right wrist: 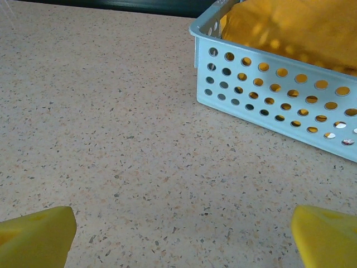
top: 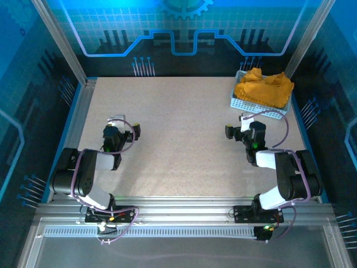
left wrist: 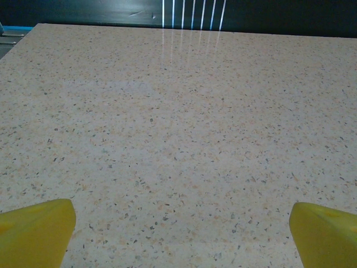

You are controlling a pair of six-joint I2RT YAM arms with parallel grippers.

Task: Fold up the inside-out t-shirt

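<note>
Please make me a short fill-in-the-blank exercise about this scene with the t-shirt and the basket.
The t-shirt lies crumpled ___ the basket.
The left hand and the right hand both stand ___.
The basket sits at the table's far ___ corner.
Missing words: inside, open, right.

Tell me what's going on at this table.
Nothing is being handled yet. The mustard-yellow t-shirt lies bunched in the pale basket at the far right corner of the table. The left arm's fingers are open and empty over bare surface. The right arm's fingers, also open and empty, face the basket from a short way off. Folding has not begun.
</note>
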